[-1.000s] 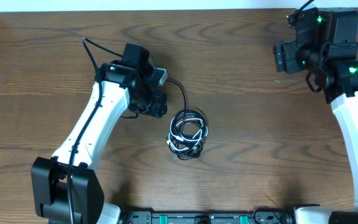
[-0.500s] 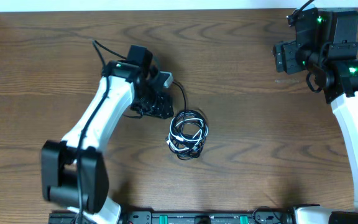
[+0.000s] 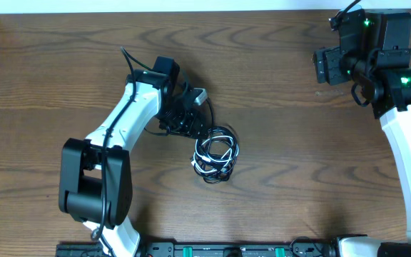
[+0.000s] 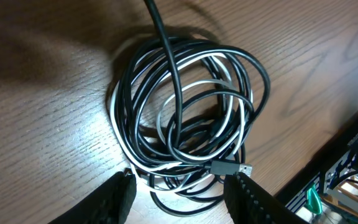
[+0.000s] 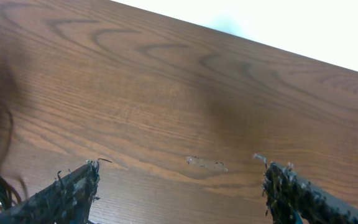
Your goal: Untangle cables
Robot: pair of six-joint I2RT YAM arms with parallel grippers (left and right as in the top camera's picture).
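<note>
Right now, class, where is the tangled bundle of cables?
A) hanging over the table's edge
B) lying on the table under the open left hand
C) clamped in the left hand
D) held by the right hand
B: the cables lie coiled on the table, the left hand open above them and gripping nothing.

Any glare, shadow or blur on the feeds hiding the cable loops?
Left wrist: cables sharp, bright patch on the table beside them, shadow upper left. Overhead: evenly lit, cables small but clear. Right wrist: washed-out white strip at top, right claw dark and fuzzy.
</note>
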